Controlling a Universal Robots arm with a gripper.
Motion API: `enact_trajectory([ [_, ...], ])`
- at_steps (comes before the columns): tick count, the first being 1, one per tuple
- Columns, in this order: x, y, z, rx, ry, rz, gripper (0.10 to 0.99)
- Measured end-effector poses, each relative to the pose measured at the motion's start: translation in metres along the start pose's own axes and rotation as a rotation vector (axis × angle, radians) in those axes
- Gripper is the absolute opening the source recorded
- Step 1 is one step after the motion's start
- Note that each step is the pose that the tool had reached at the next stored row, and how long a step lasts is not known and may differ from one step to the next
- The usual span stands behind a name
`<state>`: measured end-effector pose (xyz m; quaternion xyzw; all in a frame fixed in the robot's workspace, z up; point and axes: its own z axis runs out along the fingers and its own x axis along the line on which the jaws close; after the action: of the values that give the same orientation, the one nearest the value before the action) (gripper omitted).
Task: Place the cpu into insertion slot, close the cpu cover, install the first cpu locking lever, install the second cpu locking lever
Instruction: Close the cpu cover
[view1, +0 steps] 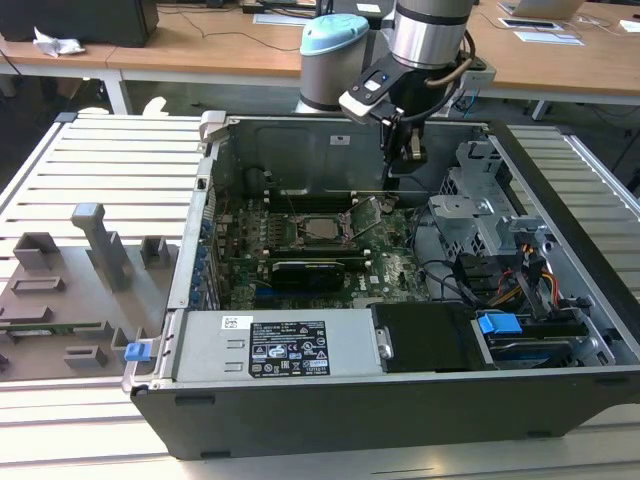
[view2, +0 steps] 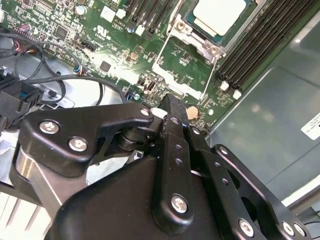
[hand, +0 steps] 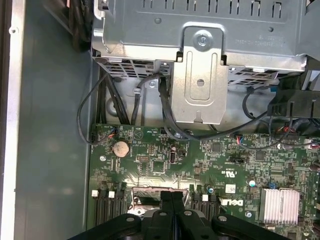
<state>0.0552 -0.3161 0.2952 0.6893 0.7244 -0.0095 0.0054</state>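
cpu (view2: 220, 15) seated in slot (view2: 186, 29), just ahead of pincer (view2: 170, 104) tips; cover (view2: 176, 80) stands open between them. Pincer pressed together, tips flush as we see them. First wrist view adds coin cell (hand: 120, 148) and drive cage (hand: 200, 75) past the tips. Exterior view: case (view1: 350, 420) on slatted table (view1: 100, 160), desks (view1: 200, 50) beyond, white label (view1: 288, 348) on PSU (view1: 195, 345).

Wooden desks (view1: 215, 52) stand behind a slatted grey table (view1: 110, 160).

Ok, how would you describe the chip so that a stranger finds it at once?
Look inside the open computer case, at the green board on its floor. Near the board's middle sits the chip: flat, square and dull silver, unlike the long black card next to it.
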Motion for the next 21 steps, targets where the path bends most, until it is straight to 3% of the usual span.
enact_trajectory([
  [21, 0.0004, 0.0005, 0.0184, 0.000, 0.0001, 0.000, 0.106],
])
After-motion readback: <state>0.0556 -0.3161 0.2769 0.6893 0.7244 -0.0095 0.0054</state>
